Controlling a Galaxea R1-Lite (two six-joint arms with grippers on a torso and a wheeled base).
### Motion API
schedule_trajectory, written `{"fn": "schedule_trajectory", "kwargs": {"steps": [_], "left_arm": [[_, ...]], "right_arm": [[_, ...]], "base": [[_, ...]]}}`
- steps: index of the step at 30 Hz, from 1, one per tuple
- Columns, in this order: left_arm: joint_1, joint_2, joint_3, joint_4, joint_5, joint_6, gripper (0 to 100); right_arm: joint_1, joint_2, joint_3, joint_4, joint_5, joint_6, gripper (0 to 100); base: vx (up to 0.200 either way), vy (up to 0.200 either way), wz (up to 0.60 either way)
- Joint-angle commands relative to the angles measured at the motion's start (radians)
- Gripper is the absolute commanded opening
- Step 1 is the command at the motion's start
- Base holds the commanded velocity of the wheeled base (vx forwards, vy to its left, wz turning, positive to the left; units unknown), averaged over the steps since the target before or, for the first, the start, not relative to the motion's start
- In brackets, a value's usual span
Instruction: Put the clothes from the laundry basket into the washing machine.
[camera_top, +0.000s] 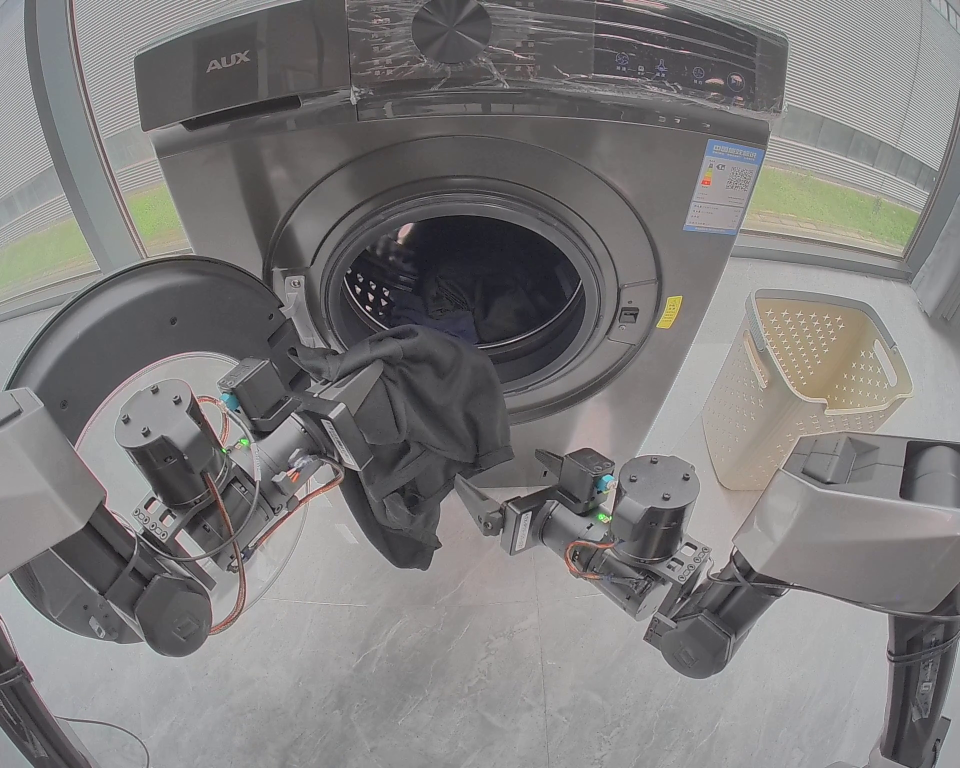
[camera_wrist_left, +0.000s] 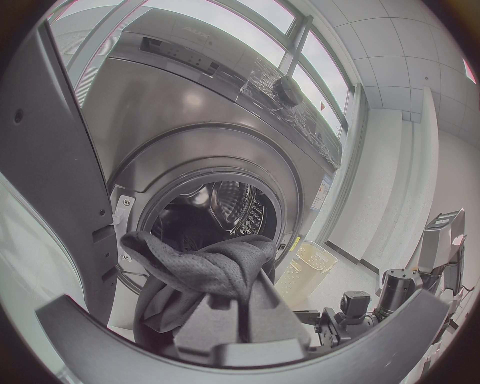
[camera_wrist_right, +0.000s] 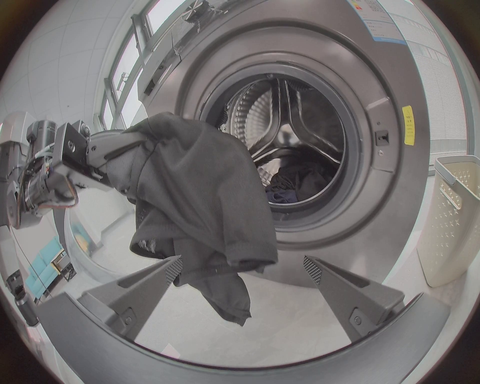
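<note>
Left claw (camera_top: 352, 398) clamped tight and raised; right claw (camera_top: 500, 488) spread wide, lower.

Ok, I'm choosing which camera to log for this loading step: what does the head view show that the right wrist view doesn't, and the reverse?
Head view extra: the inside of the cream perforated plastic laundry basket and most of the round grey washer door, swung open. Right wrist view extra: the steel drum's raised paddle and how wide the right gripper stands open. Shared: the dark grey garment clamped in the left gripper before the silver washing machine, dark clothes inside.
</note>
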Motion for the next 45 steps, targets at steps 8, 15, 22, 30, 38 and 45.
{"fn": "schedule_trajectory", "kwargs": {"steps": [8,15,22,30,38,45], "left_arm": [[-0.008,-0.004,0.003,-0.001,-0.002,0.0,0],[-0.008,-0.004,0.004,-0.001,-0.002,0.0,0],[-0.008,-0.006,0.004,-0.001,-0.003,0.001,0],[-0.008,-0.004,0.006,-0.001,-0.003,0.001,0],[-0.008,-0.004,0.004,-0.001,-0.003,0.001,0],[-0.008,-0.004,0.006,-0.001,-0.003,0.0,0]], "right_arm": [[-0.042,0.03,-0.105,0.006,0.007,0.0,100],[-0.05,0.082,-0.148,0.002,0.053,-0.002,100],[-0.045,0.093,-0.163,-0.001,0.119,0.005,100],[-0.039,0.093,-0.166,-0.031,0.185,0.051,100],[-0.039,0.108,-0.16,-0.07,0.195,0.084,0],[-0.039,0.084,-0.122,-0.075,0.194,0.11,0]], "base": [[0.0,0.0,0.0],[0.0,0.0,0.0],[0.0,0.0,0.0],[0.0,0.0,0.0],[0.0,0.0,0.0],[0.0,0.0,0.0]]}}
